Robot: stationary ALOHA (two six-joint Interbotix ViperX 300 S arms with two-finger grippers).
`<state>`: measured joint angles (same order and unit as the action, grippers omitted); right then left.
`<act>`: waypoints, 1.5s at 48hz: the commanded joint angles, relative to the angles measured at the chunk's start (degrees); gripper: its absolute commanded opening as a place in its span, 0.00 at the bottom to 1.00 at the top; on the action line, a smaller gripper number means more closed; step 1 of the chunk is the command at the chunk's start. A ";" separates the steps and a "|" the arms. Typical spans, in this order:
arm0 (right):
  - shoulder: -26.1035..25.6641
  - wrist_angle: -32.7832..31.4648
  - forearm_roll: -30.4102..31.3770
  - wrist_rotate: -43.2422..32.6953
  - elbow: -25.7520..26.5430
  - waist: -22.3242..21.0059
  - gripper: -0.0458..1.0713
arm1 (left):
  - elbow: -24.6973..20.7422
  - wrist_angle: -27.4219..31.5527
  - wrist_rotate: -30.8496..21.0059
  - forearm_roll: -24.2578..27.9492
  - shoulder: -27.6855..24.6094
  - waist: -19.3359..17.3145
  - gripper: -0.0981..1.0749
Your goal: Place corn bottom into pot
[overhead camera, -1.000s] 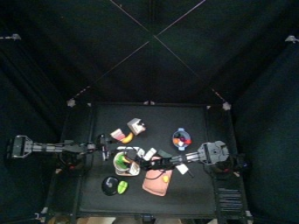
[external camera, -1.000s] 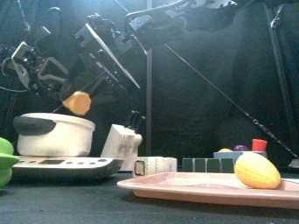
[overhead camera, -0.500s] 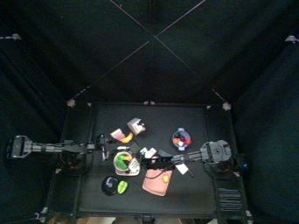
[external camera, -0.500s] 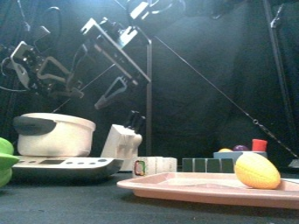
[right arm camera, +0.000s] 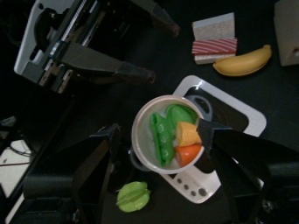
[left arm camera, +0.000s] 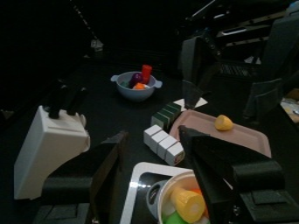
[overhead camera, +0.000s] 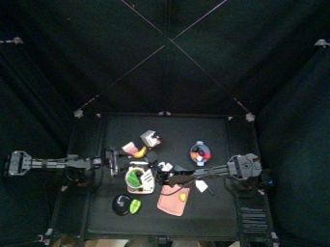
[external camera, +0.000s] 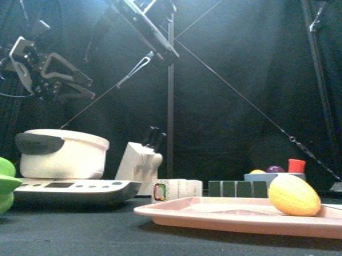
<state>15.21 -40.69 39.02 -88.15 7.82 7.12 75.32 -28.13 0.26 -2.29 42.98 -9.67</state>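
White pot (right arm camera: 173,138) holding green, yellow and orange bits. At one o'clock from it, red-and-white striped box (right arm camera: 214,38); yellow banana (right arm camera: 243,61) at two. Green lumpy thing (right arm camera: 132,196) at seven. Pink tray (external camera: 234,212) under yellow lemon (external camera: 294,195).

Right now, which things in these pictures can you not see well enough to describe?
- Inside of the white round pot: front view, its own wall hides the contents.
- Small grey bowl: top view, contents too small to name.
- Green object: front view, cut off by the picture's edge.
- Pink flat tray: top view, too small for detail.
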 commanded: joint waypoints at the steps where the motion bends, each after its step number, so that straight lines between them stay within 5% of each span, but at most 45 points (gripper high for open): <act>1: -3.60 0.35 -1.67 0.09 1.67 -0.18 0.93 | -1.14 -0.44 0.26 0.18 0.44 -0.44 0.83; 26: -9.40 2.99 -2.20 -0.53 -1.05 -2.02 0.93 | -0.35 0.00 0.26 0.70 0.44 -1.14 0.83; 40: -6.33 5.98 -7.38 -4.22 -1.49 -2.29 0.93 | -0.35 0.00 0.18 2.46 1.05 -1.05 0.83; 48: -5.80 7.03 -5.98 -3.69 0.70 -2.64 0.93 | 0.00 0.00 0.18 2.37 1.93 -1.05 0.83; 72: -7.56 4.66 -3.69 -3.69 -4.92 -5.62 0.93 | 0.09 0.44 0.09 2.37 3.87 -0.97 0.83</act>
<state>10.81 -36.74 34.72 -91.93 4.22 2.11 76.11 -27.51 0.44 0.00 46.76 -10.55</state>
